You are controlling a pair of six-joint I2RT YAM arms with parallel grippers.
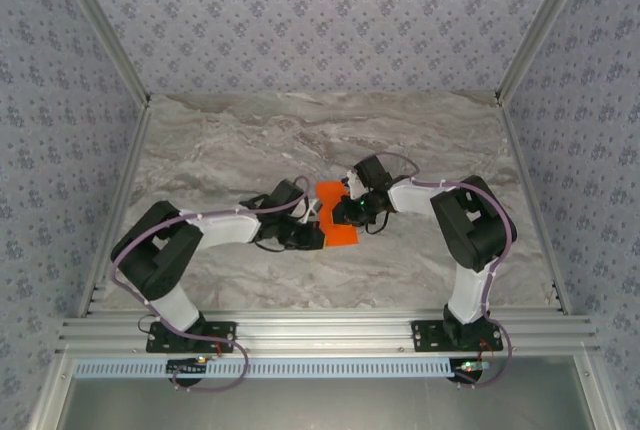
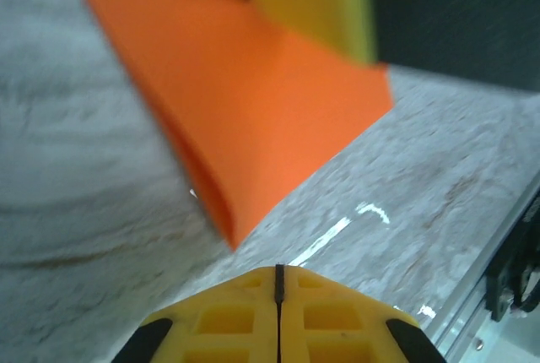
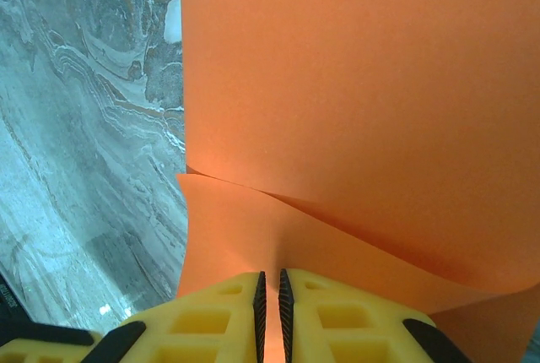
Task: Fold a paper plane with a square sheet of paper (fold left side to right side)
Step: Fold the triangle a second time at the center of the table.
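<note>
The square sheet of paper (image 1: pixel 336 196), bright orange, lies at the middle of the marble table, bent over on itself into two loose layers (image 3: pixel 354 84). My right gripper (image 3: pixel 270 283) is slightly open at the sheet's near edge, and orange paper shows in the thin slit between its jaws. It sits over the sheet's right side (image 1: pixel 352 212). My left gripper (image 2: pixel 279 272) is shut with nothing in it, a little short of the sheet's pointed corner (image 2: pixel 253 110). From above, it is at the sheet's left edge (image 1: pixel 305 235). A yellow finger of the right gripper (image 2: pixel 312 0) rests on the paper.
The marble table (image 1: pixel 300 140) stretches bare behind the paper. Patterned walls close it in on three sides. An aluminium rail (image 1: pixel 320 332) runs along the near edge and shows at the lower right of the left wrist view (image 2: pixel 506 253).
</note>
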